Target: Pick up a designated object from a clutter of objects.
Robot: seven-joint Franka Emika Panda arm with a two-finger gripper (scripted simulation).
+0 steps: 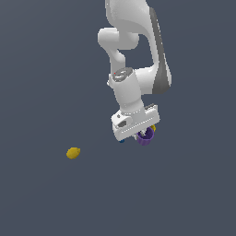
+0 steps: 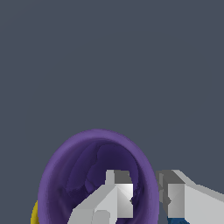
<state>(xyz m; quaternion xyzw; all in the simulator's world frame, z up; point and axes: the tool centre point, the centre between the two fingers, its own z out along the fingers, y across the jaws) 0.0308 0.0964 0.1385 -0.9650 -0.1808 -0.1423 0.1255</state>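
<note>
Wrist view, purple cup (image 2: 83, 170) mouth facing camera, jaws (image 2: 151, 199) narrow, straddling its rim

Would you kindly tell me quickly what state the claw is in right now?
Claw: closed on the purple cup's rim, one finger inside the cup, the other outside.

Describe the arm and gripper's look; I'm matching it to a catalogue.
The arm is glossy white with rounded links and a dark grey panel along one side. The gripper has a white boxy body; its fingers are light grey and blocky with darker grey tips.
</note>
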